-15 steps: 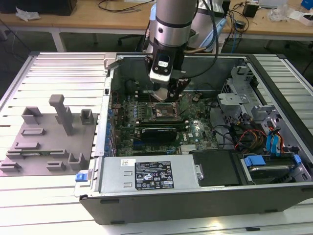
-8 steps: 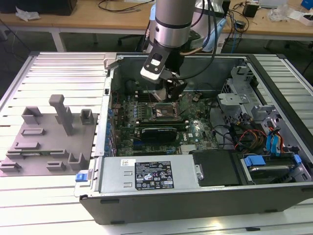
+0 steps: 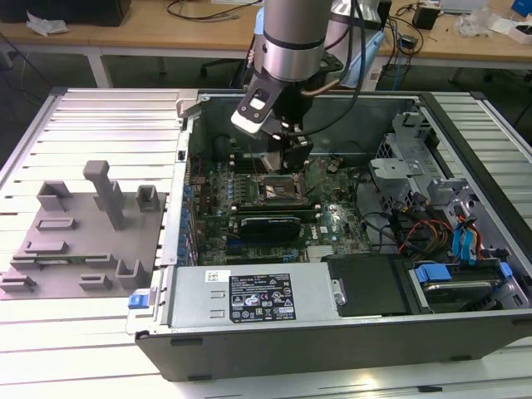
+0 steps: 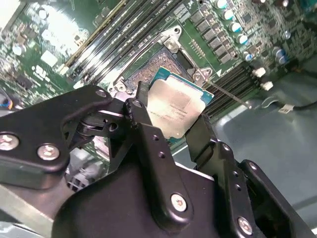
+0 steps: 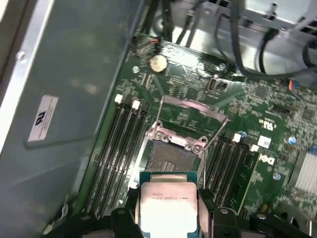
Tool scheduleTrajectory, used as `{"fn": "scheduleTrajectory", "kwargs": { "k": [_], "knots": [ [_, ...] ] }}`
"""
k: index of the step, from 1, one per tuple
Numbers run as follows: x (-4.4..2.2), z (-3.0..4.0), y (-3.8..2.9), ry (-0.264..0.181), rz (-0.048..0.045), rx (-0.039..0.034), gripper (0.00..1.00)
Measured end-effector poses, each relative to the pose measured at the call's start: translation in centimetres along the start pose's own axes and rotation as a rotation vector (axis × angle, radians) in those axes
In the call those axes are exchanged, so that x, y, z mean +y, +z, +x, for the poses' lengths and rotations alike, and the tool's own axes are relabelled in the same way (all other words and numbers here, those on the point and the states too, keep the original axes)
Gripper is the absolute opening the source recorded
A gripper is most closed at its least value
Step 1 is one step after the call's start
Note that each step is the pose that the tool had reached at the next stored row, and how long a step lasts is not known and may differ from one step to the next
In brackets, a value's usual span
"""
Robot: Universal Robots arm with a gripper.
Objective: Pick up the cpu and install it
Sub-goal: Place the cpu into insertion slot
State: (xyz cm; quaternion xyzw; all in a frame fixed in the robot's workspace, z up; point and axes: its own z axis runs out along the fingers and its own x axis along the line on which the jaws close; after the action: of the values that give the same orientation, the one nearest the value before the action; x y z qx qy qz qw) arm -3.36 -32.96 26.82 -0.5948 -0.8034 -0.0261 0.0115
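The cpu [image 4: 177,105], a small square chip with a pale silver top on a green edge, sits between my gripper's black fingers [image 4: 140,110]. The gripper [image 4: 171,119] is shut on it by two opposite sides. In the first wrist view the cpu [image 5: 168,206] hangs just short of the open socket [image 5: 171,156], whose dark pin field is bare and whose metal load frame [image 5: 192,106] is swung up. In the exterior view the gripper [image 3: 292,158] reaches down into the open computer case, directly over the socket [image 3: 281,189] on the green motherboard [image 3: 332,218].
Memory slots [image 5: 116,148] flank the socket on both sides. A long black expansion card [image 3: 268,225] lies in front of it. The case holds a power supply [image 3: 249,295], cables and blue-tabbed drive bays [image 3: 461,241]. A grey plastic plate with upright blocks [image 3: 79,241] lies at the exterior view's left.
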Motion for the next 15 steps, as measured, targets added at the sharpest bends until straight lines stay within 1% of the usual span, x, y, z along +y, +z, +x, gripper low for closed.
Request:
{"fn": "scheduleTrajectory", "kwargs": {
  "k": [1, 2, 3, 4, 5, 9, 13, 15],
  "knots": [
    [0.00, 0.00, 0.01, 0.017, -0.0008, -0.0005, 0.55],
    [0.00, 0.00, 0.04, 0.046, -0.0022, -0.0013, 0.55],
    [0.00, 0.00, 0.07, 0.082, -0.0041, -0.0023, 0.55],
    [0.00, -0.01, 0.12, 0.131, -0.0064, -0.0037, 0.55],
    [0.00, -0.01, 0.16, 0.164, -0.0082, -0.0045, 0.55],
    [0.00, -0.01, 0.22, 0.177, -0.0090, -0.0048, 0.55],
    [-0.02, -0.03, 0.66, 0.236, -0.0117, -0.0068, 0.55],
    [-0.02, -0.04, 0.79, 0.250, -0.0124, -0.0072, 0.55]
  ]
}}
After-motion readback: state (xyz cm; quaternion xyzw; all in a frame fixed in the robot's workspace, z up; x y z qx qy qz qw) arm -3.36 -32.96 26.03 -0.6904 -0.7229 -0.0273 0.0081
